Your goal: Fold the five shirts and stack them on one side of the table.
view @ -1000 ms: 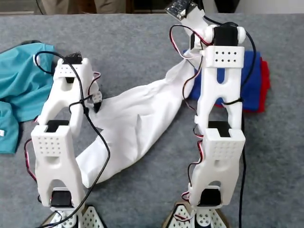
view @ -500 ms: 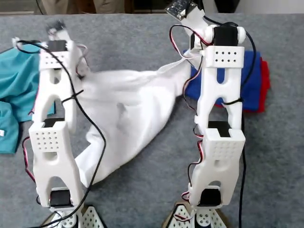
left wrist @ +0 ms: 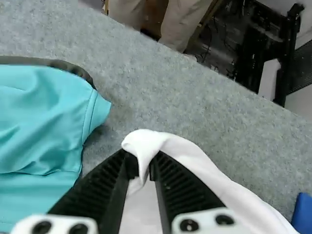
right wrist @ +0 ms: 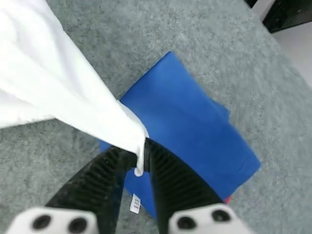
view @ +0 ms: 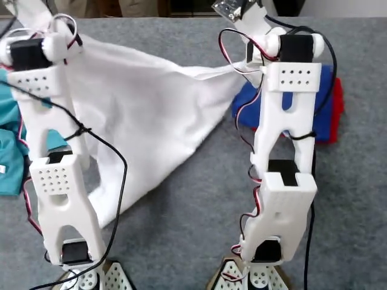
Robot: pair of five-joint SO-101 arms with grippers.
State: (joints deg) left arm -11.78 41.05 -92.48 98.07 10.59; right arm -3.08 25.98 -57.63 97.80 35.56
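A white shirt (view: 145, 115) hangs stretched between the two arms above the grey table. My left gripper (left wrist: 140, 168) is shut on one bunched corner of the white shirt (left wrist: 146, 146), high at the table's far left. My right gripper (right wrist: 136, 158) is shut on another corner of the white shirt (right wrist: 58, 83), above the folded blue shirt (right wrist: 190, 131). That blue shirt (view: 320, 103) lies on a folded red shirt (view: 336, 109) at the far right. A teal shirt (view: 12, 133) lies crumpled at the left edge; the left wrist view has this teal shirt (left wrist: 39, 131) beside the held corner.
The grey table (view: 199, 229) has open cloth-free surface in the middle front between the arm bases. Dark frames and furniture (left wrist: 253, 44) stand beyond the far edge. A small tag (right wrist: 134, 204) hangs from the blue shirt.
The left arm has lifted its corner of the white shirt up and toward the far left, spreading the shirt out taut. The right arm has held nearly still.
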